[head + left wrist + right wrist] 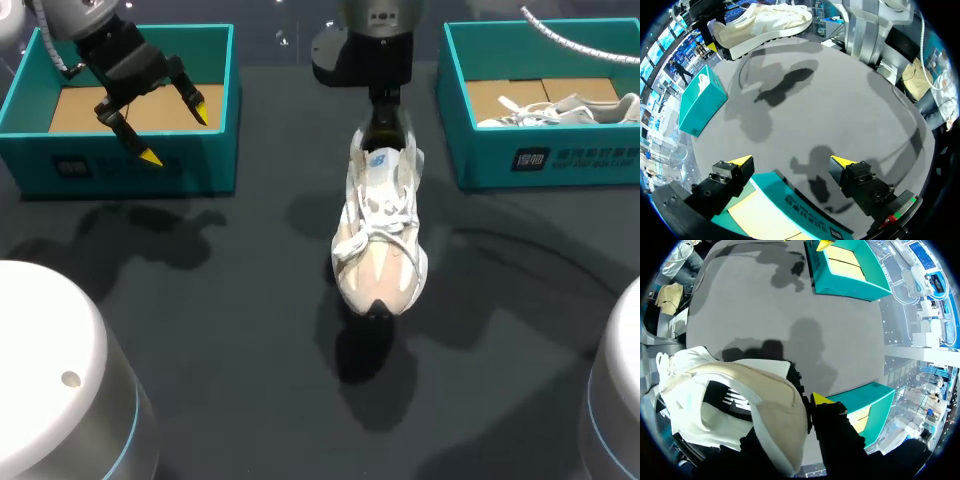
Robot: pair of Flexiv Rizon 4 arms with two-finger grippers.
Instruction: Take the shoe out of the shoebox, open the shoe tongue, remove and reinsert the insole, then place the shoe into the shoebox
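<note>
A white and beige shoe [380,235] hangs above the middle of the dark table, toe pointing toward the front edge, its shadow below it. My right gripper [386,128] is shut on its heel. In the right wrist view one yellow fingertip [820,399] presses the outside of the heel collar [785,405]; the other finger is hidden by the shoe. My left gripper [175,133] hovers open and empty over the front wall of the left teal shoebox [130,165]. Its fingers stand wide apart in its own view [790,162], with the shoe [765,22] far ahead.
The left shoebox [790,202] shows only its cardboard floor. The right teal shoebox [540,160] at the back right holds another white shoe [560,110]. Open dark tabletop lies between the boxes and toward the front edge.
</note>
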